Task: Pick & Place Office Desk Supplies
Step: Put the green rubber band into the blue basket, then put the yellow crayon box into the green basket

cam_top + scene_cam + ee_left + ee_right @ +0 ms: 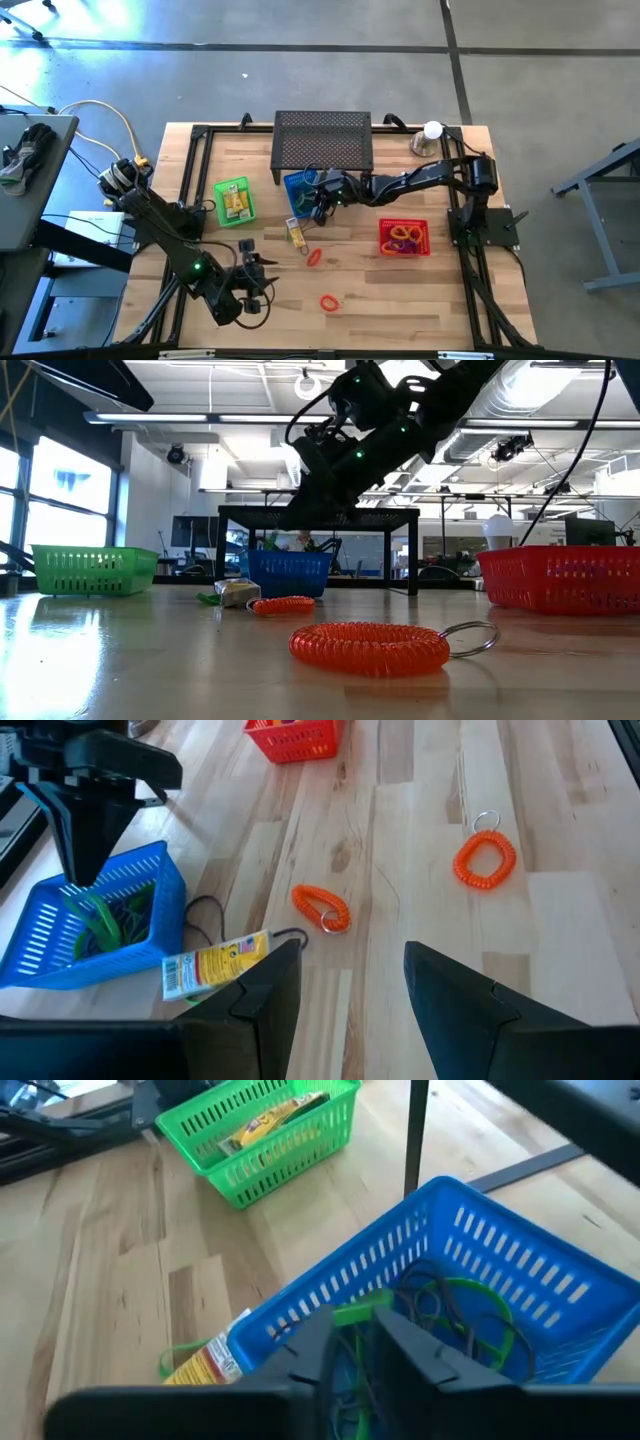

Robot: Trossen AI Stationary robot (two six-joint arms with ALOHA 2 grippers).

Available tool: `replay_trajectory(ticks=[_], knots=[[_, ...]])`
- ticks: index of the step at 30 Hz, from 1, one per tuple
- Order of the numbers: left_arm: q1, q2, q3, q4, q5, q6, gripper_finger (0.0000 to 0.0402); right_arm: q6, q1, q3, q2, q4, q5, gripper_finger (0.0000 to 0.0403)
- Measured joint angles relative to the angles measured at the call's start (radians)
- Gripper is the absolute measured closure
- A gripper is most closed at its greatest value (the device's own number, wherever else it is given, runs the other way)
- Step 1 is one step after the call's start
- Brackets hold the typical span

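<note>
Right pincer (358, 1342) poised over blue basket (520, 1270).

No word, brand or number is showing clearly enough to read. The yellow packet (215, 963) lying on the table just beside the blue basket (60, 945) is carrying a printed label with a white end panel of small dark marks, but the lettering is staying too small to make out. A second yellow packet (268, 1120) lying inside the green basket (300, 1142) is showing dark print that is likewise not resolving into letters.
</note>
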Motion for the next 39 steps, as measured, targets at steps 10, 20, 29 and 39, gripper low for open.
replay_trajectory(ticks=[10, 20, 29, 39], knots=[[0.015, 0.0, 0.0, 0.0, -0.004, 0.0, 0.0231, -0.175, 0.037, 0.0, -0.023, 0.038, 0.056, 0.0182], [0.07, 0.0, -0.001, -0.006, 0.084, 0.014, 0.0231, -0.269, 0.182, -0.001, -0.141, -0.035, 0.189, 0.0112], [0.191, 0.001, -0.001, -0.007, 0.339, 0.12, 0.0217, -0.254, 0.343, 0.0, -0.174, -0.153, 0.426, 0.0112], [0.343, 0.001, -0.001, -0.015, 0.379, 0.206, 0.0118, -0.182, 0.507, 0.0, -0.175, -0.229, 0.398, 0.0112]])
